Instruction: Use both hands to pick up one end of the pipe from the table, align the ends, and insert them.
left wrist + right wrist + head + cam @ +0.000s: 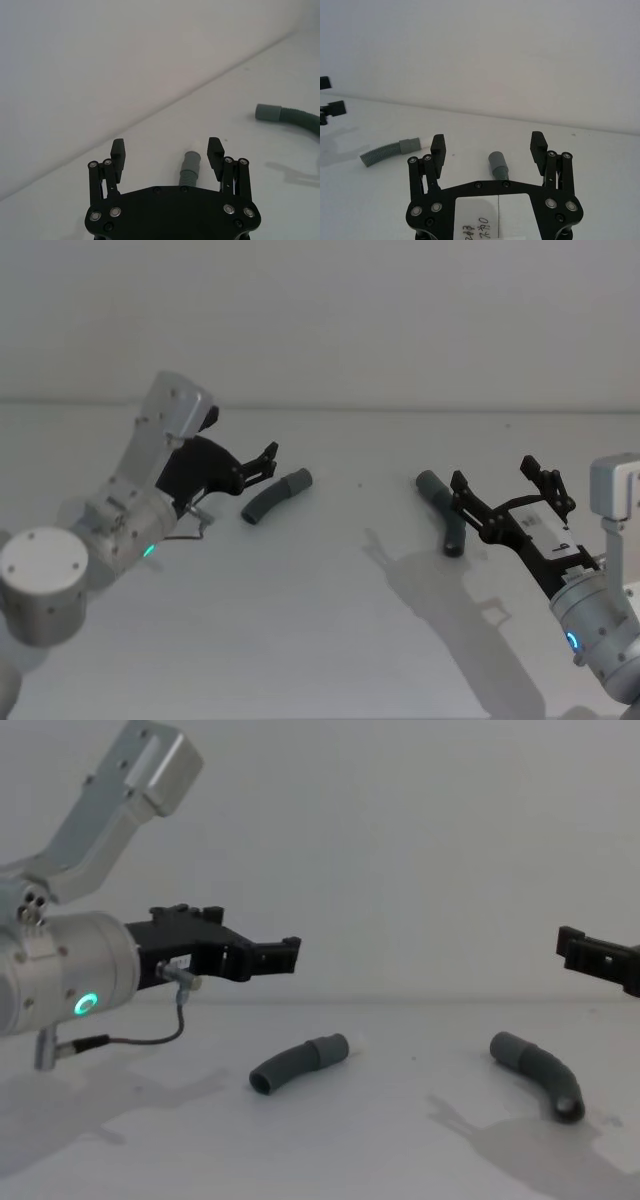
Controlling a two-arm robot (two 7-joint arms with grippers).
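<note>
Both hands hover open over two separate pipe pieces, and nothing is lifted yet.

The left hand (268, 462) is spread wide and empty. The left pipe (275, 497) lies on the counter (320, 640) just below and ahead of its fingertips, lined up between the fingers with its cuff (191, 159) pointing away. The right hand (495, 475) is also spread and empty, and the right pipe (442, 508) sits the same way between its fingers. The pieces lie well apart. Grasping, aligning the cuffs and inserting all appear left to do.
</note>
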